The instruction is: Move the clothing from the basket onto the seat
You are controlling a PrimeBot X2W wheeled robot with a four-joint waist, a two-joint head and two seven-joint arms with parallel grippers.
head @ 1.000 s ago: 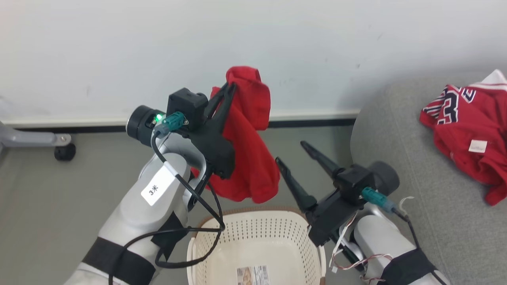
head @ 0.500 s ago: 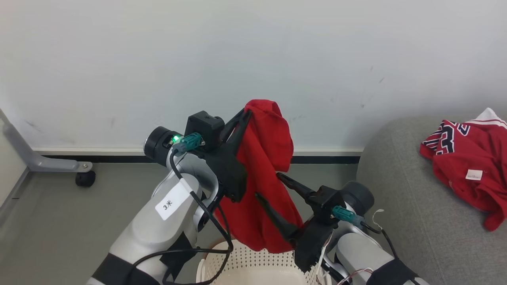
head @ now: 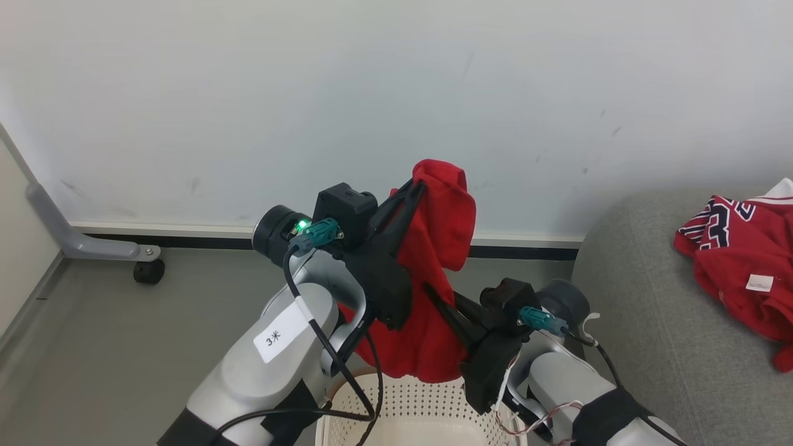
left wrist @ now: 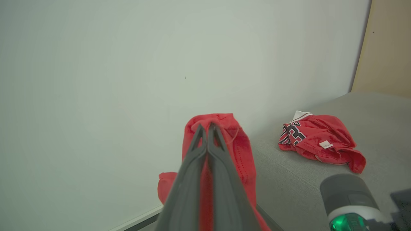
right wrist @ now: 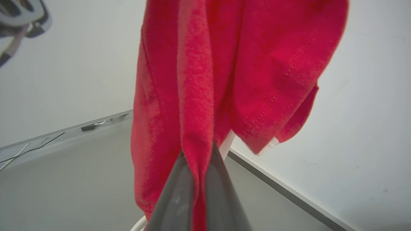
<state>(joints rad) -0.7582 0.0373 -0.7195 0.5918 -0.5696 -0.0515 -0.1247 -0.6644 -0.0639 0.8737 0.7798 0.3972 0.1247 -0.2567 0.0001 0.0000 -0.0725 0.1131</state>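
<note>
Clothing update: big light grey fabric seat (head: pixel 638 347) holds a lettered red jersey (head: pixel 737 260); cream perforated plastic basket (head: pixel 421 402) sits below the arms. Soft red garment (head: pixel 446 229) hangs long-axis vertical, loose end down, raised probably to clear the rim. Left gripper (head: pixel 414 186) pinches its top; right gripper (right wrist: pixel 196 150) is clamped lower.

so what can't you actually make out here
Basket interior: head view, cut off by the bottom edge, rim partly behind the red garment.
That garment's lower half: left wrist view, behind the left gripper fingers and past the bottom edge.
Jersey on the seat: head view, cut by the right edge; lettering partly folded.
</note>
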